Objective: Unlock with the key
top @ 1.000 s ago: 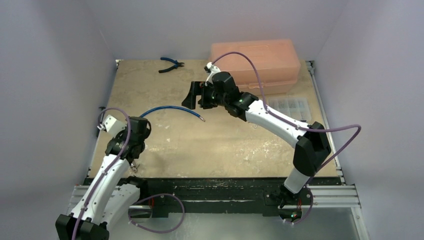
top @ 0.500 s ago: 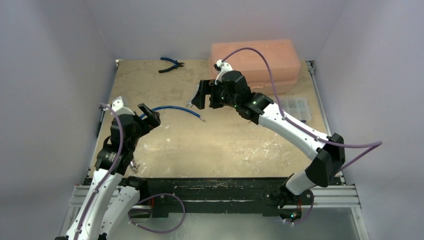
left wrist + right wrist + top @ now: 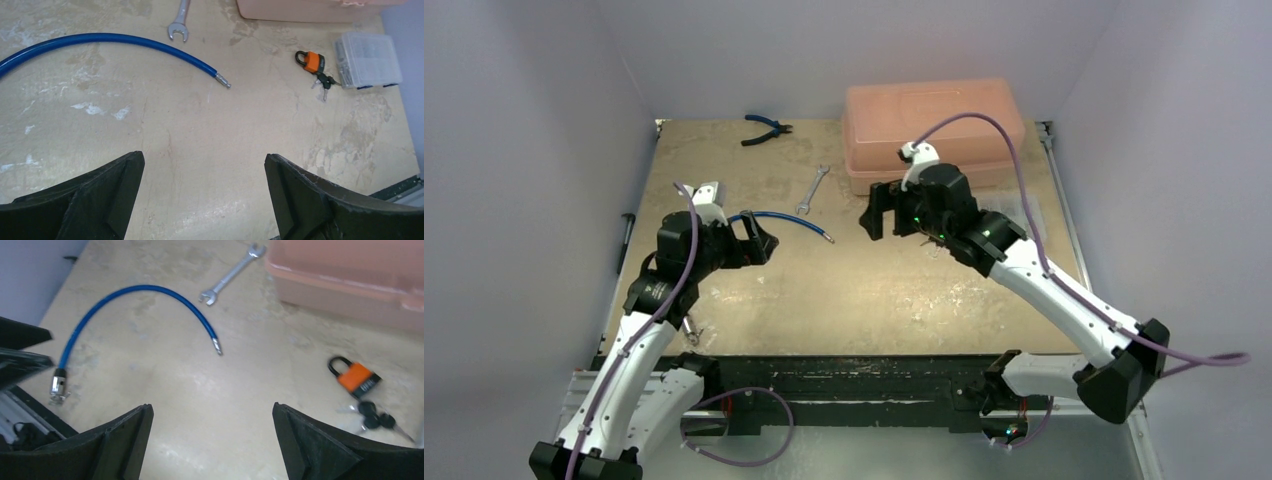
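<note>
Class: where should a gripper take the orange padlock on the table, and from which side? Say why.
I'd grip the padlock body across its two long edges, from above: it lies flat, with the shackle at one end and keys at the other.

The bench (image 3: 874, 290) is a worn beige board with pale scuffs. At its far edge lie blue-handled pliers (image 3: 766, 127) and, further right, a salmon-pink plastic box (image 3: 934, 115). A small wrench (image 3: 812, 190) lies just left of the box. Nearer, a blue cable (image 3: 125, 41) curves across the surface, its metal tip pointing right. An orange padlock (image 3: 311, 61), with a bunch of keys (image 3: 324, 81) touching it, rests just beside a clear parts case (image 3: 367, 60).
</note>
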